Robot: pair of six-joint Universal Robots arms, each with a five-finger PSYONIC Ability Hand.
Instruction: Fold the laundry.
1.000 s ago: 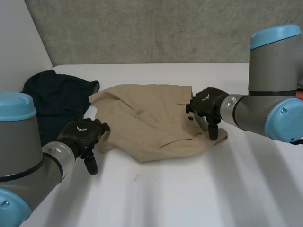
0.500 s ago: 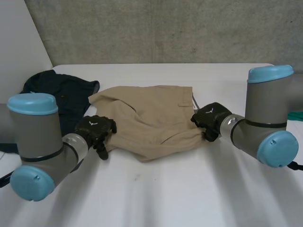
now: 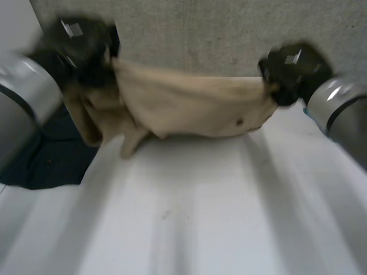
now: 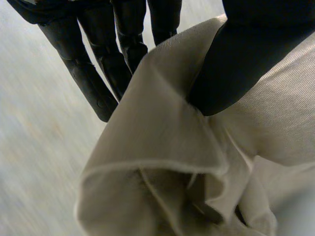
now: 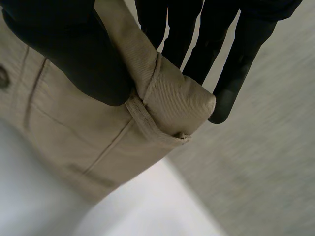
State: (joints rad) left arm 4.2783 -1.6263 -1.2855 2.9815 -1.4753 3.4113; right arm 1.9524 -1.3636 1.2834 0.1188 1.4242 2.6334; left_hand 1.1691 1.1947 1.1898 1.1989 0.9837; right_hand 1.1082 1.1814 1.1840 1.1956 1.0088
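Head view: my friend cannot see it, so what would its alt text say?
The robot's left hand and right hand hold a tan garment stretched between them over a white table, each pinching one end of it. A dark garment lies on the table below the left hand.

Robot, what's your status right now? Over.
Status: left hand shut on one end of tan garment; right hand shut on the other. Garment held up, stretched over white table. Dark cloth lies beside, clear of it.
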